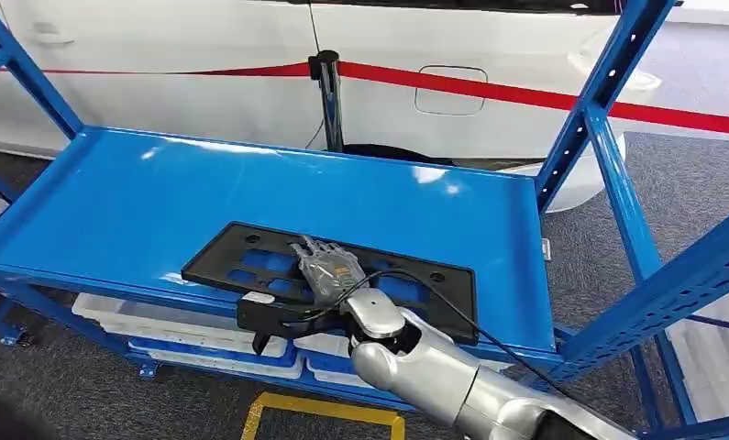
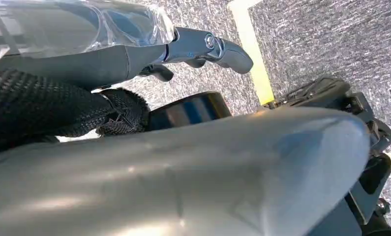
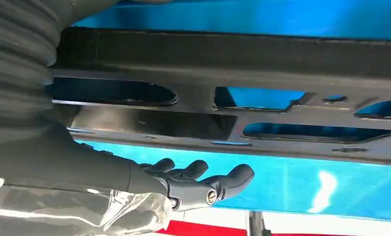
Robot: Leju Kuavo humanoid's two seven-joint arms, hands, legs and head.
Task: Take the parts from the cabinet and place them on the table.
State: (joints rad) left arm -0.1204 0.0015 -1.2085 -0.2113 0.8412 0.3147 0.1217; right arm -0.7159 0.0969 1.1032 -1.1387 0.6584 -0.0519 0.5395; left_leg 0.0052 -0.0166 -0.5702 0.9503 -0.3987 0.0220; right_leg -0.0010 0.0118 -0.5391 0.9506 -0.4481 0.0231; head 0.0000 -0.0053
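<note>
A flat black plastic frame with several cut-outs [image 1: 250, 261] lies on the blue cabinet shelf [image 1: 159, 202], its near edge at the shelf's front lip. My right hand [image 1: 325, 268] reaches in from below and sits over the middle of the frame, fingers stretched forward. In the right wrist view the frame [image 3: 232, 73] runs across the picture, and the fingers [image 3: 198, 179] are spread straight with blue shelf showing between them and the frame. My left hand [image 2: 203, 46] hangs over grey carpet with nothing in it.
Blue uprights [image 1: 617, 183] stand at the shelf's right end and a slanted brace [image 1: 30, 73] at the left. White bins [image 1: 186, 330] sit on the level below. A black post [image 1: 328, 92] and a white car stand behind. Yellow floor tape [image 1: 324, 408] lies near.
</note>
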